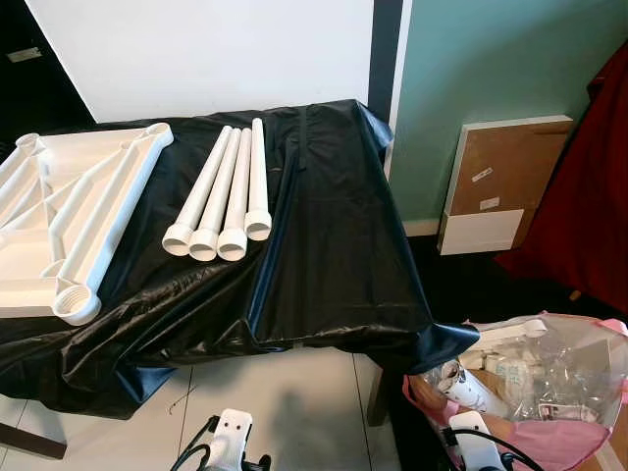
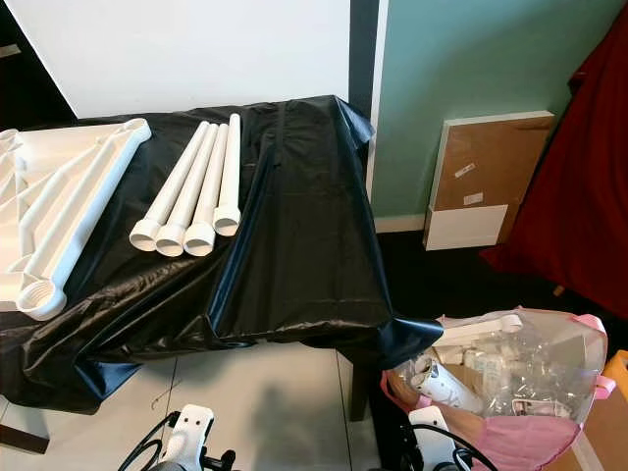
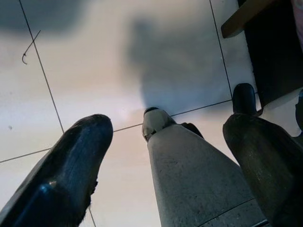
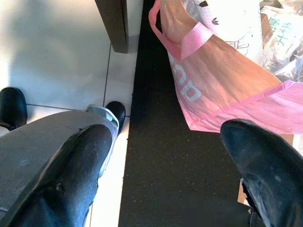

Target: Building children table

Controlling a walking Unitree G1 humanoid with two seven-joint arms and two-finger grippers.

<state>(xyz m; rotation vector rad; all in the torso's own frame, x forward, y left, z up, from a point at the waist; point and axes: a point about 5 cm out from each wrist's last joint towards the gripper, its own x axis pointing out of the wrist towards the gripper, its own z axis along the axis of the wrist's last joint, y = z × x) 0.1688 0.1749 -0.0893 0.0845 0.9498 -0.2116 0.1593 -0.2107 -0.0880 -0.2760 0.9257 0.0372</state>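
I see a table draped in a black plastic sheet (image 1: 324, 245) across the upper left and centre of the head view. On it, 4 white table legs (image 1: 224, 191) lie side by side, touching, their flared threaded ends toward me. At the far left edge of the frame lies the white tabletop (image 1: 69, 211), underside up, with a round leg socket (image 1: 77, 303) at its near corner.

Both arms hang low. My left gripper (image 3: 161, 156) has its 2 black fingers spread wide apart, holding nothing, over pale floor tiles (image 3: 94, 61). My right gripper (image 4: 165, 179) is likewise spread and empty, above a dark floor strip beside a pink bag (image 4: 213, 80).

That bag sits at the lower right of the head view, with clear plastic wrapping inside. A flat brown-and-white panel (image 1: 496, 182) leans against the green wall at right.
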